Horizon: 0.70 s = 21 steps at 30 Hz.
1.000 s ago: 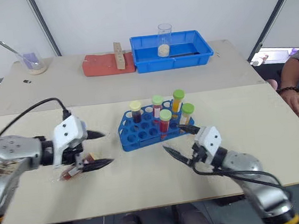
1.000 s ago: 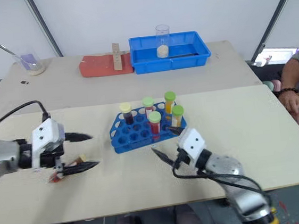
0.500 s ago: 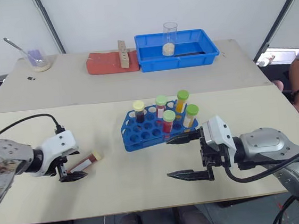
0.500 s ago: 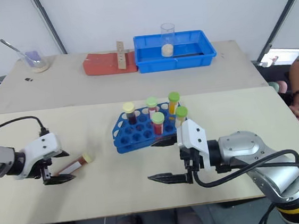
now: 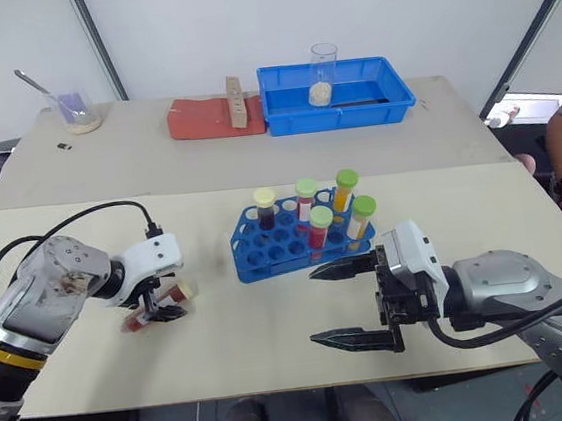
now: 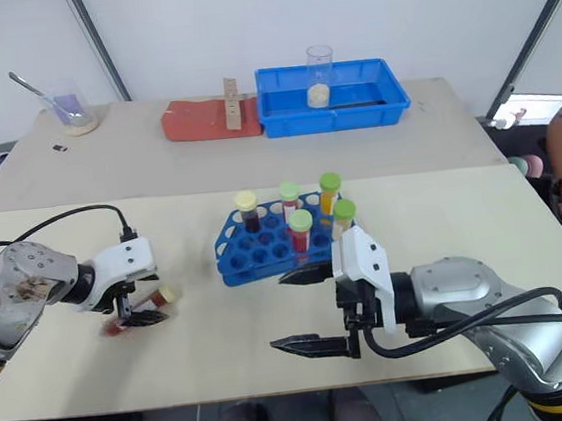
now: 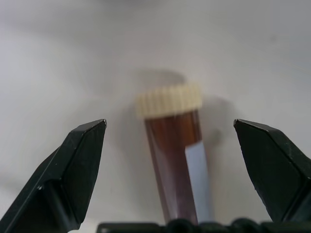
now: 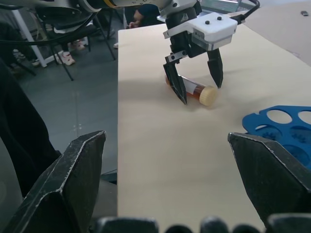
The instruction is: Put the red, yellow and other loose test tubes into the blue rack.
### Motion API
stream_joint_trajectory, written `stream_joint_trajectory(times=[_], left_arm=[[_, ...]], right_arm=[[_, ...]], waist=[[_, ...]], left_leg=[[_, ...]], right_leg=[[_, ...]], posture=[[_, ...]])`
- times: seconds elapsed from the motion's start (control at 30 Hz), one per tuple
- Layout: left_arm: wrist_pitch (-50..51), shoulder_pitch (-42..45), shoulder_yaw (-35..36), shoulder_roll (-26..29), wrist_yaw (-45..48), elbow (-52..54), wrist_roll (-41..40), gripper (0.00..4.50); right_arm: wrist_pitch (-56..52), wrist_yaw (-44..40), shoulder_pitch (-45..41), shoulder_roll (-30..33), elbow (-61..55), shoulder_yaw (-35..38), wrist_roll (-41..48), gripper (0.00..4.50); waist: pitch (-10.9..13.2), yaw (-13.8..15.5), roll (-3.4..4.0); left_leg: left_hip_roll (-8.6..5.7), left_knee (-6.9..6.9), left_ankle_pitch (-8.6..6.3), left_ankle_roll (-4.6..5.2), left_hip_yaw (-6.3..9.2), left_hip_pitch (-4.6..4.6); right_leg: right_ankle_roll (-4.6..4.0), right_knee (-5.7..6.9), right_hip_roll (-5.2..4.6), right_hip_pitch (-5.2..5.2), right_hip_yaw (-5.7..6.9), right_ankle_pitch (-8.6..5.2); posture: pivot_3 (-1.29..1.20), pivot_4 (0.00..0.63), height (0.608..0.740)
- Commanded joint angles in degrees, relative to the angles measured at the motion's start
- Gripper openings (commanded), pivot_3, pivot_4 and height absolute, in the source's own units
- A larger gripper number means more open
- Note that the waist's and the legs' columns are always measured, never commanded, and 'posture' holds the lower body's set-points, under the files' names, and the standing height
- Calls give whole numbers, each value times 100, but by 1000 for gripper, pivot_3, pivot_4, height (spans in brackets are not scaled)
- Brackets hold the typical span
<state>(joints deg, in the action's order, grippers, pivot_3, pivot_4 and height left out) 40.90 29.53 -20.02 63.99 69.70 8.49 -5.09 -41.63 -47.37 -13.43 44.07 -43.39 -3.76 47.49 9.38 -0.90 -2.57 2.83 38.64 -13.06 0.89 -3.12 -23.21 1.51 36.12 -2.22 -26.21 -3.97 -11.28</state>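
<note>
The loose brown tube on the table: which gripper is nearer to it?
Left. The left gripper straddles the brown tube, fingers either side; the right gripper hangs open by the blue rack.

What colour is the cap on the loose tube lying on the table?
Cream, a pale yellow. The loose tube's cap shows best in the left wrist view.

blue tray [image 5: 391, 108] w/ beaker [image 5: 323, 75] | red pad [image 5: 201, 120] | spoon cup [image 5: 78, 111] far left
</note>
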Motion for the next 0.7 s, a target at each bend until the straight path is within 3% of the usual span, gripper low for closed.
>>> stream_joint_trajectory(times=[0.03,0.1,0.17,0.4,0.6,0.7], left_arm=[[-47,115,-121,88,161,-6,265,2816],[-15,87,-161,157,256,5,324,1764],[-73,30,-163,221,318,5,395,1003],[-256,-47,59,168,365,18,321,934],[-67,347,1232,-378,577,190,-1031,934],[358,816,2081,-1202,306,355,-2157,934]], right_arm=[[-99,136,-142,15,-207,200,280,4500],[-151,219,-200,0,-169,240,383,4500],[-196,280,-266,-12,-131,264,458,4500],[-228,388,-360,-10,-76,259,490,4500],[-163,224,-195,295,-143,485,388,4500],[-122,-72,147,739,-269,859,379,4500]], waist=[[0,-17,0],[0,-14,0],[0,-8,0],[0,7,0],[1,41,-2],[2,92,-7]], left_leg=[[0,2,0,0,0,0],[0,4,0,0,0,-1],[0,9,0,0,3,-1],[0,13,0,0,3,-2],[-1,18,0,0,10,-13],[-6,28,0,1,16,-22]], right_leg=[[1,0,0,0,-1,1],[2,2,0,0,-1,2],[2,4,0,0,0,2],[2,3,-1,3,-1,2],[4,3,-1,2,2,3],[11,-2,-2,5,1,6]], posture=[[0,150,740],[0,150,740],[0,150,740],[0,150,740],[0,150,740],[0,150,740]])
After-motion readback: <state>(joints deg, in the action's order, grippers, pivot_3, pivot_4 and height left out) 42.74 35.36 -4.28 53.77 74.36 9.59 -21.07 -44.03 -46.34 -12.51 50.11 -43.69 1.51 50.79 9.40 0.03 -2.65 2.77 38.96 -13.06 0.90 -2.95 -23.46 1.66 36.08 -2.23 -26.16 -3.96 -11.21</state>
